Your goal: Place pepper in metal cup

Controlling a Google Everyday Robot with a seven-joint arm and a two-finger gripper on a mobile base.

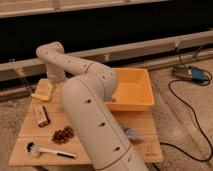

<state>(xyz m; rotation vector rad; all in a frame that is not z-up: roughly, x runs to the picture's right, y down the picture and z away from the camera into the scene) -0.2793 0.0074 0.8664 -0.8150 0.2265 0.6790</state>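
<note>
My arm [87,107] rises from the bottom middle, bends at an elbow at the upper left and comes down over the far left corner of the wooden table [145,150]. The gripper [50,86] hangs there, right next to a yellow banana-like thing [41,93]. I see no green pepper; it is hidden or out of view. No metal cup shows as such either; the arm covers much of the table's middle.
A big yellow tub [134,87] stands at the back right of the table. On the left lie a small pale and dark object [41,116], a brown clump [63,134] and a white brush [47,149]. A grey thing [131,132] peeks out right of the arm. A blue device [194,75] with a black cable lies on the floor at right.
</note>
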